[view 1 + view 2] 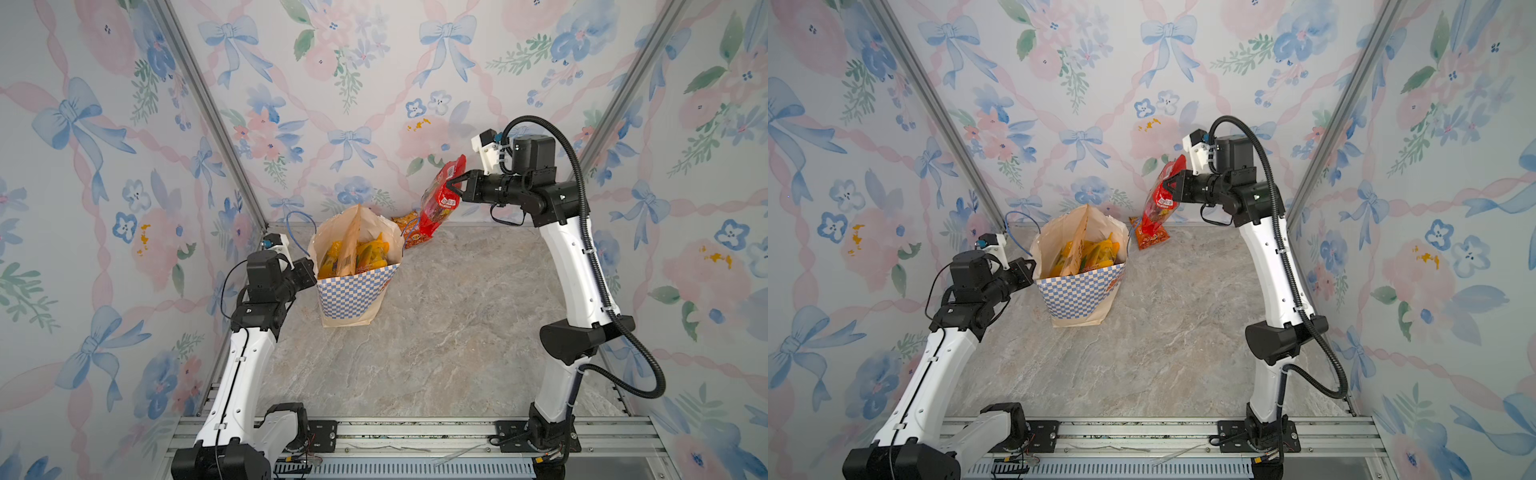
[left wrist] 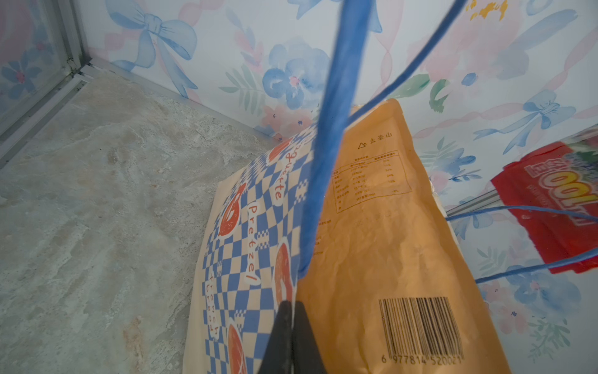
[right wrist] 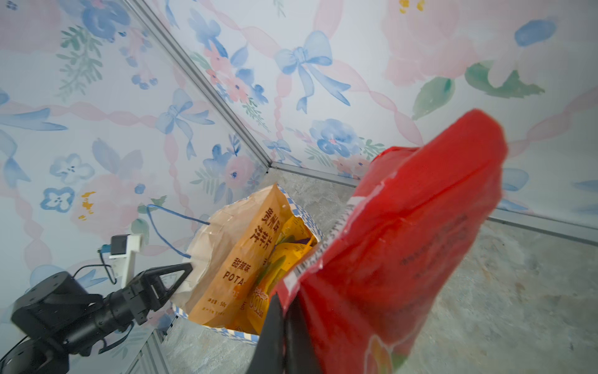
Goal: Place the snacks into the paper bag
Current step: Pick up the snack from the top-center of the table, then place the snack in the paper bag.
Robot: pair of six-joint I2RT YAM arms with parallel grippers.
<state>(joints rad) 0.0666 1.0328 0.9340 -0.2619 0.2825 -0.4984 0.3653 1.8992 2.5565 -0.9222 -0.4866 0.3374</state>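
The right pincer (image 1: 451, 183) is clenched on a red packet (image 1: 438, 208), which hangs lengthwise, raised to the right of and beyond the open paper bag (image 1: 357, 291). The left pincer (image 1: 309, 266) pinches the bag's left rim.

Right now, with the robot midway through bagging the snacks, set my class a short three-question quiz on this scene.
1. True or false: the right gripper holds the red packet.
2. Which snack lies on the table behind the paper bag? A) orange packet B) blue packet C) green packet
3. Fill in: the left gripper is shut on the bag's ____.
Key: 1 true; 2 A; 3 rim.
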